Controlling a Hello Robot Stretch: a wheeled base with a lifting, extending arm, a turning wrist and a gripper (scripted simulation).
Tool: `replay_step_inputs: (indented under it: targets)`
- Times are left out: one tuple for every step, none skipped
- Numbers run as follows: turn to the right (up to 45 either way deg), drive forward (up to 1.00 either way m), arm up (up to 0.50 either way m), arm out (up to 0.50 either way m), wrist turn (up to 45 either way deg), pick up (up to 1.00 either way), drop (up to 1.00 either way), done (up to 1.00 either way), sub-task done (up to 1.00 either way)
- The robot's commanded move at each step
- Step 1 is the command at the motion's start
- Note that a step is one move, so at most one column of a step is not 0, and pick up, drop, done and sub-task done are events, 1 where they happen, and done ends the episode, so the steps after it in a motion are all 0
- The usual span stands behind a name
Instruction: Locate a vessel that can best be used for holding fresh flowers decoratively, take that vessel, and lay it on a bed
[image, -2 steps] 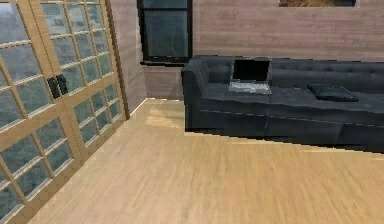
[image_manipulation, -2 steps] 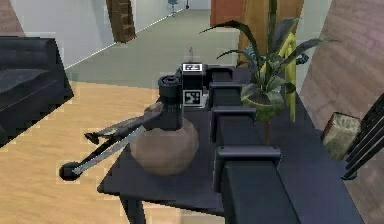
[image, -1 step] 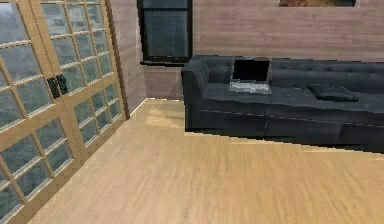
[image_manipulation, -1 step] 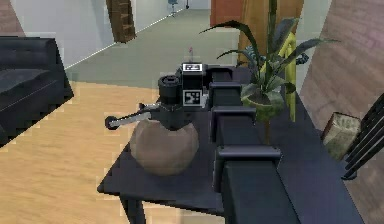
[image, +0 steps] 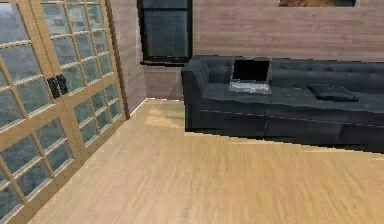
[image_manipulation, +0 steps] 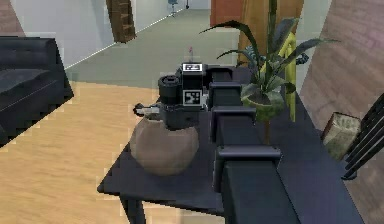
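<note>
Dark gripper (image_manipulation: 143, 110) inspected first: cannot tell how the jaws are set, nor whether anything is held, with a rounded object standing at and behind the far end. Points toward nine o'clock in the arm side view, a little above the tabletop.

At six o'clock of the gripper: brown, round-bellied vase (image_manipulation: 163, 150), narrowing toward the top, upright on the dark table (image_manipulation: 300, 170) near its nine o'clock edge. Judged to be the flower vessel sought. Not lifted clear of the surface. Contact with the fingers not determinable, nor whether over or beside.

Two white marker squares (image_manipulation: 193, 85) at three o'clock of the gripper body. Square dark arm (image_manipulation: 245, 160) entering from six o'clock, extended out across the tabletop, wrist turned to set the fingers sideways at the vase's top. Probably posed so to take the narrow neck rather than the wide belly.

Leafy potted plant (image_manipulation: 262, 70) at two o'clock of the gripper, on the same table, close beside the arm. Some risk of brushing leaves on lifting, by judgement.

Forward view: dark sofa (image: 280, 95) at two o'clock, laptop (image: 250, 75) on its seat, glazed doors (image: 50, 90) at nine o'clock. Pickup judged not yet confirmed, with carriage to a bed outstanding.
</note>
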Motion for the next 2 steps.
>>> replay_step_inputs:
  targets:
    - [0.0,0.0,-0.26,0.0,0.0,0.0,0.0,0.0,0.0]
    - [0.0,0.0,0.0,0.0,0.0,1.0,0.0,0.0,0.0]
